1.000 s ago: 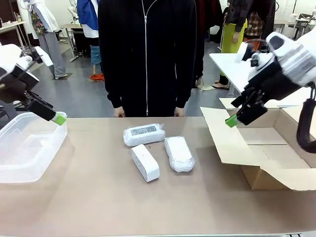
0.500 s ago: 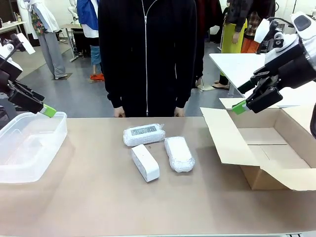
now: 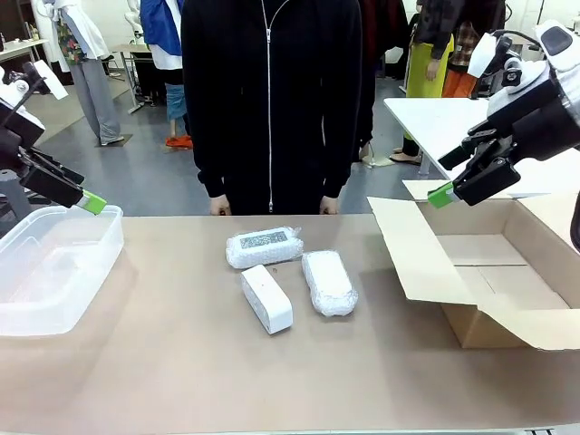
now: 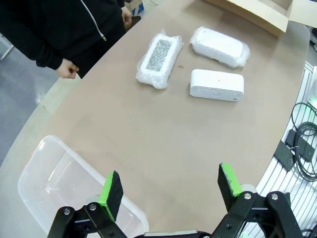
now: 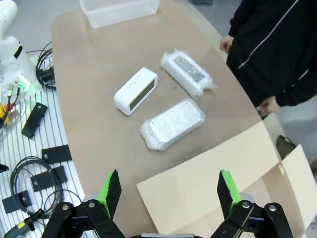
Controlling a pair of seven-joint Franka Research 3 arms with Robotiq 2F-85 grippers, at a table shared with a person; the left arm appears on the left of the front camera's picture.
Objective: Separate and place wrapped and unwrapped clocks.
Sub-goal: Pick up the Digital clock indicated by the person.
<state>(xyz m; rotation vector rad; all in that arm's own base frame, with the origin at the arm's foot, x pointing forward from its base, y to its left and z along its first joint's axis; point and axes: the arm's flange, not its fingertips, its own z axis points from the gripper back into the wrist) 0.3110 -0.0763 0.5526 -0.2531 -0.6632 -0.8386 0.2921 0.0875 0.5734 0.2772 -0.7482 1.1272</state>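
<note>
Lying between tub [image 3: 94, 261] and box [image 3: 422, 261]: clocks [image 3: 265, 298]

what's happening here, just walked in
Nothing is being handled. Two bubble-wrapped white clocks and one bare white rectangular clock lie mid-table, unsorted. The left gripper hovers open over the clear plastic tub, the right gripper open over the brown cardboard box. A person in a black jacket stands opposite.

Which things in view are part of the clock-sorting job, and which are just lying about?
For the job: bare clock; wrapped clock nearest the person; wrapped clock nearer the box; clear tub and cardboard box, probably the drop-off spots.
Lying about: coiled cable and black bracket beyond the table's edge; white table behind.
</note>
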